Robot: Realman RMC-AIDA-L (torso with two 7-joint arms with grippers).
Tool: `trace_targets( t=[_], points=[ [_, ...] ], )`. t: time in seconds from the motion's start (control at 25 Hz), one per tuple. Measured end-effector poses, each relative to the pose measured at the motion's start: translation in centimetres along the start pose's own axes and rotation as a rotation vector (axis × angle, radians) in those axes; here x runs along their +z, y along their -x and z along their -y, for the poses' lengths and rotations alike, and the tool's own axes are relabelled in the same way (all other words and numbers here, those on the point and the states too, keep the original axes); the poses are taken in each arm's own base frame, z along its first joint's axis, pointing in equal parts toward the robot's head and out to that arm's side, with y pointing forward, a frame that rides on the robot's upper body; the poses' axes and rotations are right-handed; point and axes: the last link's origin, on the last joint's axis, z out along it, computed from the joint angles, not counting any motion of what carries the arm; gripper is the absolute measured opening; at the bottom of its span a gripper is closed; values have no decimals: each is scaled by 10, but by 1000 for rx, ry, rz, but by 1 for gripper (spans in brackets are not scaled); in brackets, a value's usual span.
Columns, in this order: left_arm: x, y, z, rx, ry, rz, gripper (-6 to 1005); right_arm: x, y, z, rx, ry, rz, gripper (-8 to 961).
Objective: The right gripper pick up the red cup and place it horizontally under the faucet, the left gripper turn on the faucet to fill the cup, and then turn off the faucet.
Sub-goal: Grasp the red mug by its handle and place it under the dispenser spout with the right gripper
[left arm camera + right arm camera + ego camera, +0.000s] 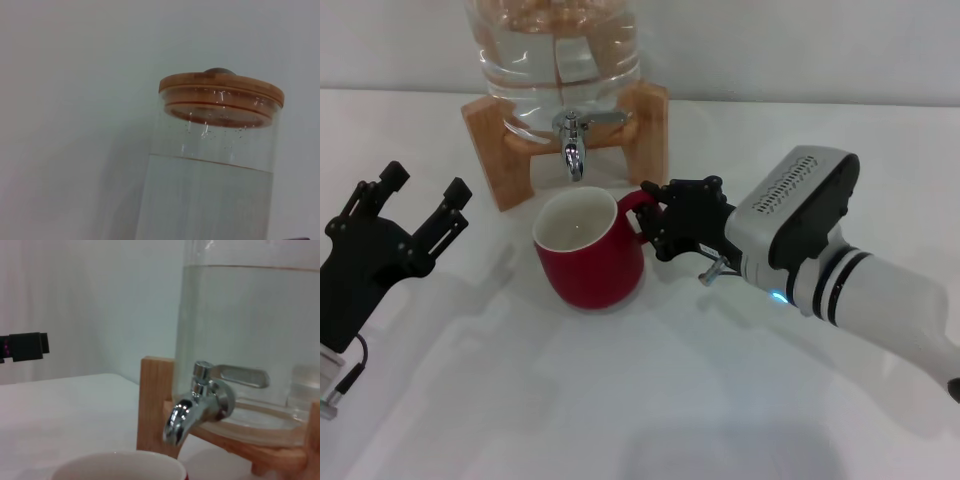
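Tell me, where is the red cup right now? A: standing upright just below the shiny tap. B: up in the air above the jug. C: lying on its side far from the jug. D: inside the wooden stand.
A: in the head view the red cup stands upright on the table with its open mouth just below the faucet, while the right pincer is at its handle.

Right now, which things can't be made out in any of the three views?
- Head view: right gripper is at the red cup handle; the fingertips blend with it, so closure can't be confirmed.
- Head view: jug top is cut by the frame edge.
- Right wrist view: only the cup rim shows; its body is cut off.
- Left wrist view: faucet and left gripper are out of frame.
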Motion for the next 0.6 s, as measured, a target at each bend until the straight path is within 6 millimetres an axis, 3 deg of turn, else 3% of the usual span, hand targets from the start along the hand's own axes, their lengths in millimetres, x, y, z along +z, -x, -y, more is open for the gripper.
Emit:
trace_targets(
  t=[0.6],
  points=[
    [-1,-1,3,4,-5,-3,858,18,21,0,-22,19,-14,157]
  ],
)
